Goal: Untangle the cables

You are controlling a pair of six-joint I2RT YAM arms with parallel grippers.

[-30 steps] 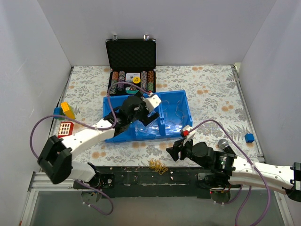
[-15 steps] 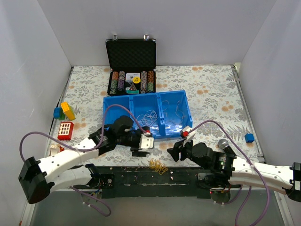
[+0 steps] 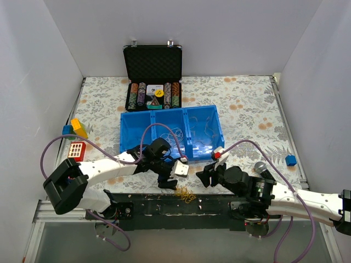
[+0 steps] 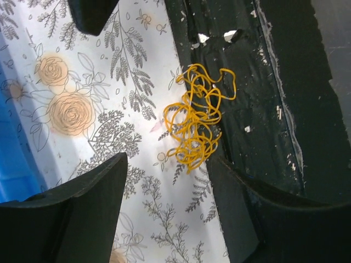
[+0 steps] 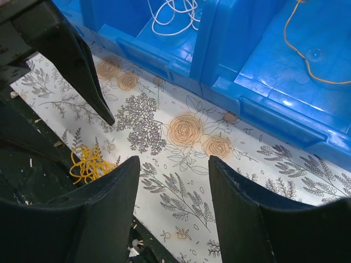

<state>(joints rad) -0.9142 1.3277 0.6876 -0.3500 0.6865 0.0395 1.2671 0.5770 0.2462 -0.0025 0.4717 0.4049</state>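
A clump of yellow cable loops (image 3: 185, 193) lies at the table's front edge, half on the black strip; it also shows in the left wrist view (image 4: 197, 123) and the right wrist view (image 5: 90, 163). My left gripper (image 3: 171, 182) is open and empty, just above and left of the clump (image 4: 171, 164). My right gripper (image 3: 202, 176) is open and empty, to the right of the clump (image 5: 173, 164). Pale loops (image 3: 174, 134) lie in the middle compartment of the blue tray (image 3: 125, 118), and a thin yellow cord (image 5: 307, 38) lies in the right one.
An open black case of poker chips (image 3: 153, 82) stands behind the tray. Toy bricks (image 3: 77, 129) and a red block (image 3: 77, 149) lie at the left, a blue block (image 3: 290, 160) at the right. The black front strip (image 4: 285, 82) borders the table.
My left gripper has come out of the blue tray, swung to the front edge and now sits right by the yellow clump. The right arm has not moved.
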